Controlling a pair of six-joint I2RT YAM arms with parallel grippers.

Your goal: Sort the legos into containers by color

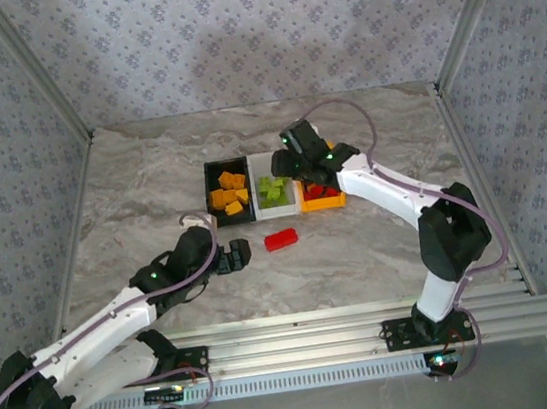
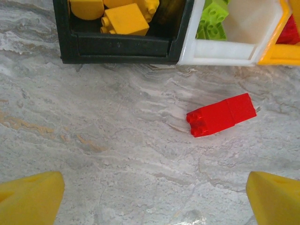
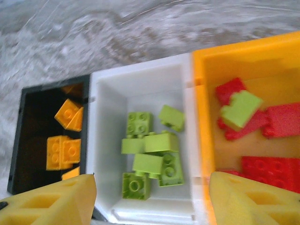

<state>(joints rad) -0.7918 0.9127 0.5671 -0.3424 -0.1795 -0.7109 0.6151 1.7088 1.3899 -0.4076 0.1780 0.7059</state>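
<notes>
Marble tabletop (image 2: 117, 140) holds one loose red brick (image 2: 221, 115) lying crosswise near the bins (image 2: 122, 47), ahead-right of the nearer left gripper (image 2: 154, 199), fingers apart; right gripper (image 3: 150, 197), likewise apart, hovers over the bins

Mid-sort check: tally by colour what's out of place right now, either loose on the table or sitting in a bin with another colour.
Red lego, loose on the table: 1
Lime green lego, in the orange-yellow bin on top of the reds: 1
Orange-yellow, out of place: 0 seen
Total: 2
</notes>
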